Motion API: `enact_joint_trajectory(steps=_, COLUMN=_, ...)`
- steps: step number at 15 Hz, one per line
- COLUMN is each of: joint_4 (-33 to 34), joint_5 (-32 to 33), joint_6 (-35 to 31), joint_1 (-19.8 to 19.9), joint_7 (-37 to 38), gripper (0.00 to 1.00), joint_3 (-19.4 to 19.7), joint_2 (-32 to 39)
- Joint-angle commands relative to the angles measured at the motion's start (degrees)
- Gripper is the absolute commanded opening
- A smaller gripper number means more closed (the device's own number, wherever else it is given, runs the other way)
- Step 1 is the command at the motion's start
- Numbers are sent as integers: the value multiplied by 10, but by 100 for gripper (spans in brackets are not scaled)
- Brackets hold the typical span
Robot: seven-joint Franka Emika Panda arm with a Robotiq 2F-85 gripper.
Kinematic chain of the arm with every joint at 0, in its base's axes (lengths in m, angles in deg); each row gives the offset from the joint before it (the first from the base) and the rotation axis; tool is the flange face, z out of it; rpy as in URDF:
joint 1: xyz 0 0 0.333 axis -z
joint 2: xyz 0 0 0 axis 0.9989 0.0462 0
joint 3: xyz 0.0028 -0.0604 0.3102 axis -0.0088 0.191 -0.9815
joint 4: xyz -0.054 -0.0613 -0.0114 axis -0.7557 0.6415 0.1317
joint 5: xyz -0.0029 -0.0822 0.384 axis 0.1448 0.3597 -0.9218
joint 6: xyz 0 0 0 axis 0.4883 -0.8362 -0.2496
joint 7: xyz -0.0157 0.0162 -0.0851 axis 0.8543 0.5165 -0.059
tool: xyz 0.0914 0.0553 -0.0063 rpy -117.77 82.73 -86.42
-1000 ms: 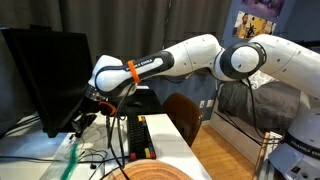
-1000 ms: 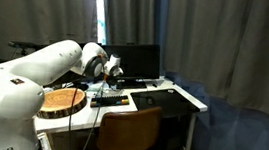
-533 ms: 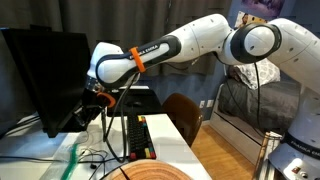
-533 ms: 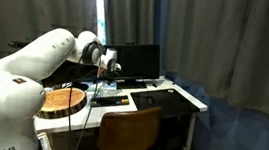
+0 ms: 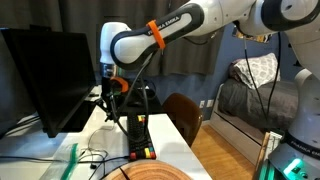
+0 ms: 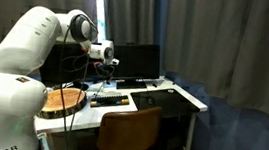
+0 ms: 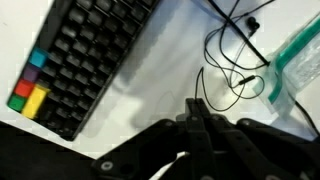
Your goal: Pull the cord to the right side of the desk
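My gripper hangs above the white desk, beside the monitor, and also shows in an exterior view. In the wrist view its fingers are pressed together on a thin black cord. The cord rises from the fingertips and loops over the desk top. In an exterior view the cord hangs from the gripper down towards the keyboard.
A black keyboard with coloured keys lies on the desk. A dark monitor stands behind, a round wood slab at the desk's end, a brown chair in front. A translucent green item lies near the cord.
The arm has risen and swung away from the monitor base, lifting the shut gripper and the cord higher above the desk.
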Motion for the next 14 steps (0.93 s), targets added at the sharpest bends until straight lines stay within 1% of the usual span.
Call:
enact_joint_trajectory(steps=1, joint_4=-140, joint_5=39, joint_6=29, joint_1=-39, joint_7=98, gripper=0, joint_3=39, joint_2=-121)
enact_joint_trajectory(steps=2, joint_4=-49, joint_5=28, joint_6=26, joint_1=-1, joint_7=57, gripper=2, joint_3=0, joint_2=-47)
enact_joint_trajectory(steps=5, joint_4=-107, joint_5=40, joint_6=33, joint_1=-9, joint_7=86, gripper=2, joint_3=5, joint_2=-100)
enact_joint_trajectory(steps=9, joint_4=-122, joint_5=41, joint_6=33, joint_1=-9, joint_7=88, gripper=2, joint_3=7, joint_2=-107)
enact_joint_trajectory(steps=11, joint_4=-127, joint_5=89, joint_6=36, joint_1=-16, joint_7=116, gripper=0, joint_3=34, joint_2=-123)
enact_joint_trajectory(steps=14, joint_4=-135, joint_5=166, joint_6=26, joint_1=-5, joint_7=167, gripper=0, joint_3=56, joint_2=-152)
